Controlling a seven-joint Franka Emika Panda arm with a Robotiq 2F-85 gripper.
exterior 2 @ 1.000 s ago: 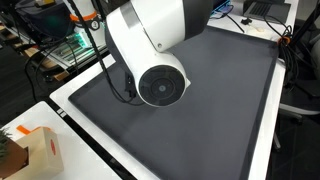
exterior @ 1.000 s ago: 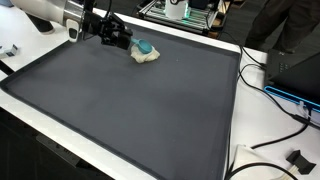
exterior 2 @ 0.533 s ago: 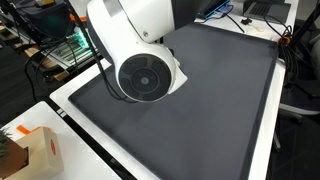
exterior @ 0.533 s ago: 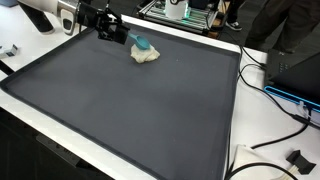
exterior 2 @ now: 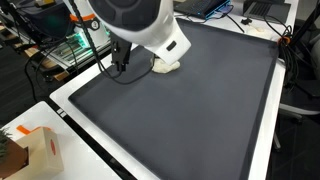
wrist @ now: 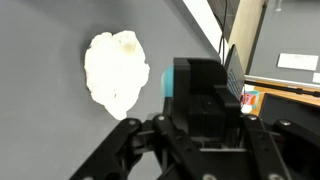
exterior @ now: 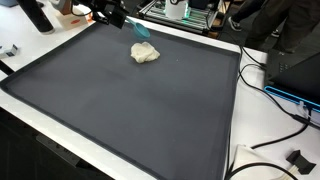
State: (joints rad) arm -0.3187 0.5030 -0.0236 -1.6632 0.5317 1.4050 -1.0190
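Evidently the jaws of the gripper (exterior: 130, 20) are clenched on the teal scoop (exterior: 144, 28) — it hangs in the air, borne by that grip alone — well above and off to the side of the cream lump (exterior: 146, 53) lying on the dark mat (exterior: 120, 110).

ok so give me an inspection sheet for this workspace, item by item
surface: dark grey mat, flat, no spills seen
job's things: teal scoop held off the mat; cream lump lying on the mat near its far edge
clutter: cardboard box beside the mat
claw: claw shut on the teal scoop, above the mat, apart from the lump
cables: cables off the mat's side; black cable hanging below the arm
surroundings: equipment rack behind the mat
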